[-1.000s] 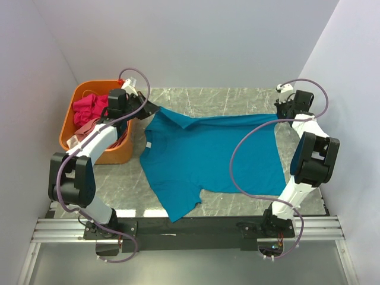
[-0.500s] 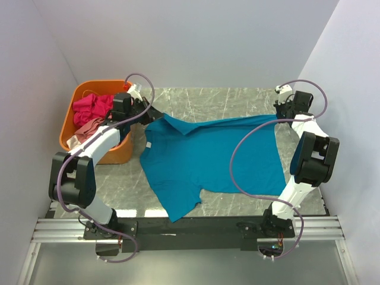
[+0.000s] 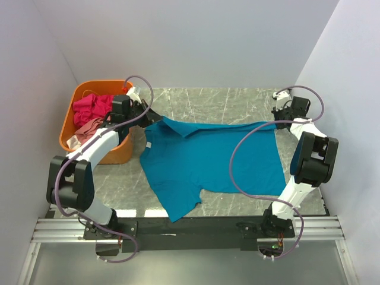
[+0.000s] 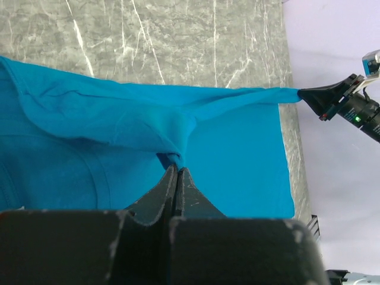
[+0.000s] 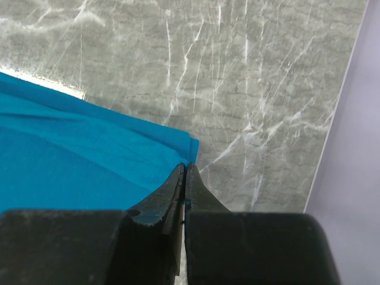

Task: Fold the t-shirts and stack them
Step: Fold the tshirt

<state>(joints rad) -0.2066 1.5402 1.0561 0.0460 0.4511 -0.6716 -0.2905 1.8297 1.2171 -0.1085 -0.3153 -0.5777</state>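
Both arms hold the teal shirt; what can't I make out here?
- Top view: the left arm crosses the orange basket; anything under the magenta shirt and salmon shirt is hidden.
- Left wrist: the body of the left gripper blocks the teal t-shirt below the pinch.
- Right wrist: the right gripper hides how much hem it holds.
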